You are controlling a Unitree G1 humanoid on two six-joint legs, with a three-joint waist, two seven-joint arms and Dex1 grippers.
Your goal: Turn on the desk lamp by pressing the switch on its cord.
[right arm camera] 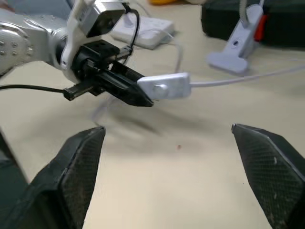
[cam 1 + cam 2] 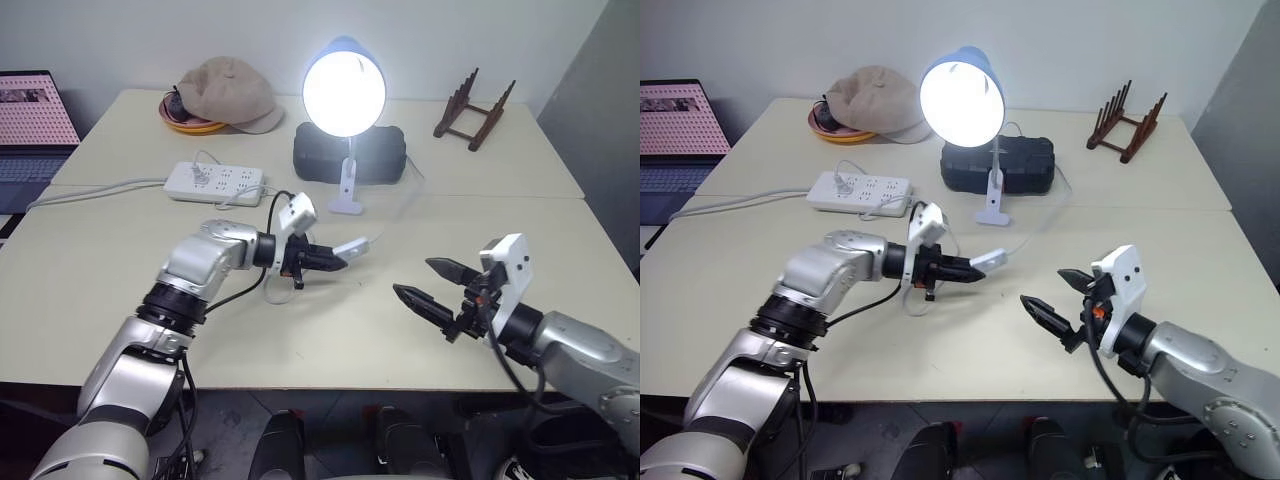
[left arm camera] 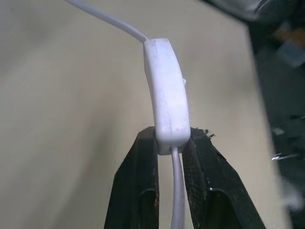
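The desk lamp (image 2: pixel 343 90), with a light-blue shade on a thin white stem, stands at the middle back of the table and its bulb glows brightly. Its thin white cord (image 1: pixel 238 80) runs forward to the switch (image 2: pixel 350 249), a small white inline piece held just above the tabletop. My left gripper (image 2: pixel 335 262) is shut on one end of the switch (image 3: pixel 167 90), and the rest sticks out past the black fingers (image 3: pixel 138 181). My right gripper (image 2: pixel 425 283) hovers to the right of the switch, apart from it, with its jaws wide open and nothing between them.
A white power strip (image 2: pixel 213 181) with its thick cable lies at the back left. Behind the lamp sits a black case (image 2: pixel 385 155). A tan cap (image 2: pixel 228 92) rests on an orange dish, a wooden rack (image 2: pixel 475 110) stands back right, and a laptop (image 2: pixel 30 120) sits far left.
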